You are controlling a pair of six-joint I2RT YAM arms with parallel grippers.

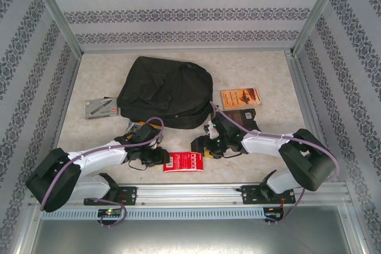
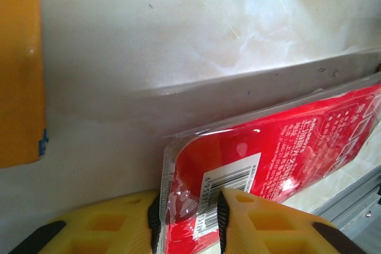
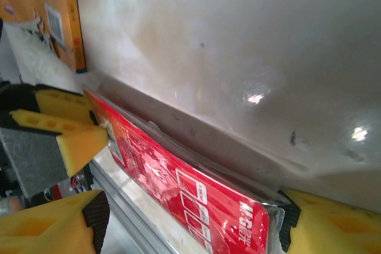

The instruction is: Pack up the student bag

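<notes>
- The student bag [image 1: 165,90], a large black soft fabric backpack with a rounded outline, lies flat and creased on the pale marbled table [image 1: 268,72], in the middle, beyond both arms.
- A seam or zip line runs along its near edge; the top flap looks slack.
- A flat grey case [image 1: 101,108] sits just to its left, and an orange-brown book [image 1: 240,96] and a dark-covered book [image 1: 243,115] to its right.
- Left gripper [image 2: 189,221]: yellow pads are closing around the barcode end of a red plastic blister packet [image 2: 297,147], near the table's front edge.
- Right gripper [image 3: 193,215]: fingers spread wide, with the packet's other end between them.
</notes>
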